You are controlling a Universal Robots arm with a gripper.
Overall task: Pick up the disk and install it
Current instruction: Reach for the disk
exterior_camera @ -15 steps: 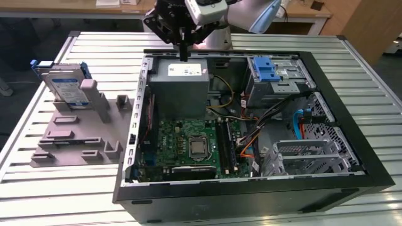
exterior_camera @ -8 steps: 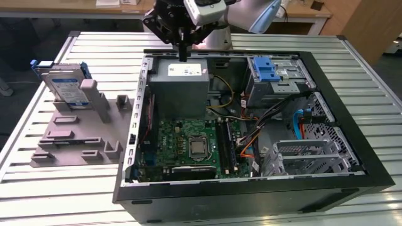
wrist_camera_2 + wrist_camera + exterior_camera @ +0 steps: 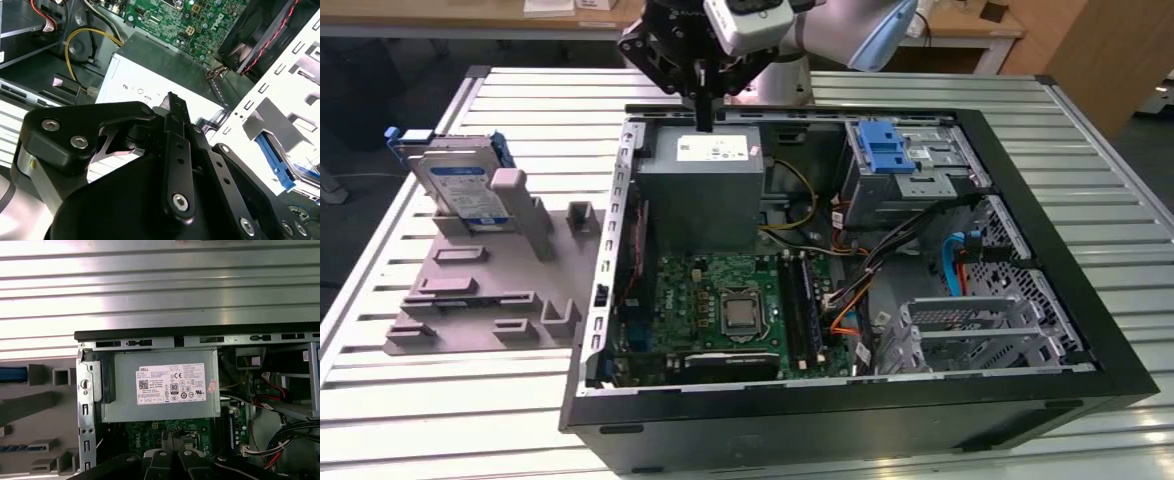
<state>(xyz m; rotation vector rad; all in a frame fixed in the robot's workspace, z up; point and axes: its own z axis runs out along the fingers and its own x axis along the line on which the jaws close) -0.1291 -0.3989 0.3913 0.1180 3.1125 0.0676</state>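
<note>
Gripper (image 3: 706, 122) points straight down over the power supply (image 3: 700, 195), fingers pressed together. Disk (image 3: 458, 185) on the exterior view's left is half-hidden by its holder (image 3: 494, 290).

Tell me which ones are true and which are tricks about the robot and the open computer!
1. The claw is holding the disk. False: the disk stands upright in the grey holder on the table, apart from the claw.
2. The claw hangs above the grey power supply box. True.
3. The computer case has its side cover on. False: it lies open, and the green motherboard shows.
4. The disk is outside the computer case, toward the exterior view's left. True.
</note>
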